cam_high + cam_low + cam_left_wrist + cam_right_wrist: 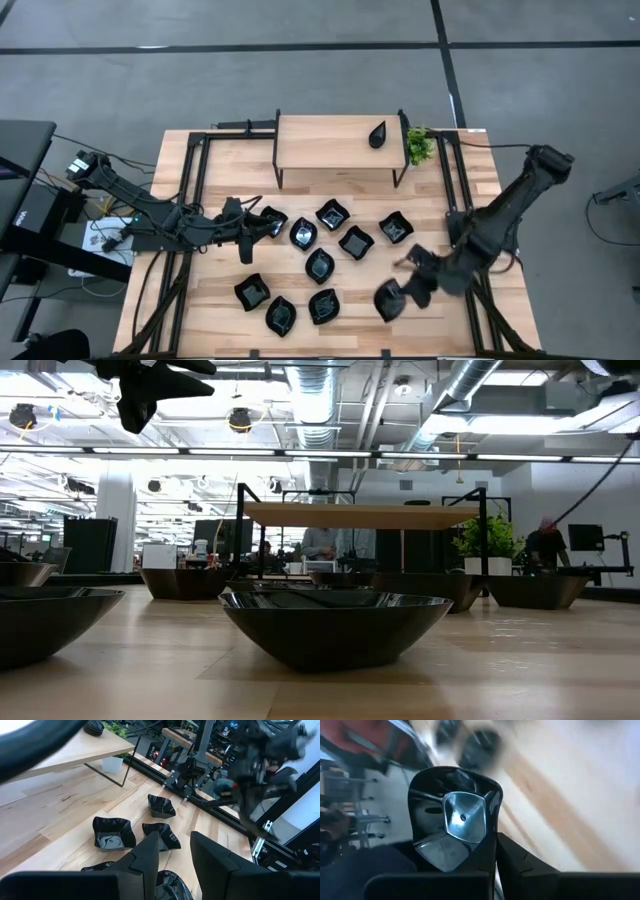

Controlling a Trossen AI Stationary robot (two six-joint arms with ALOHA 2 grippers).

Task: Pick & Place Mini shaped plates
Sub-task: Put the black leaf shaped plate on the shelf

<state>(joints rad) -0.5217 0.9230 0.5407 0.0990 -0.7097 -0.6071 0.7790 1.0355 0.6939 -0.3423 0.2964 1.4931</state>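
Your right gripper (408,288) at lower right is clamped on a plate's (388,300) rim, probably clear of the table, so carry it level; left gripper (262,226) waits, jaws apart.

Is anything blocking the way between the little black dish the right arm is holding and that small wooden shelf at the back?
Nothing tall does. The right gripper holds a plate near the front; other plates lie flat between it and the shelf.
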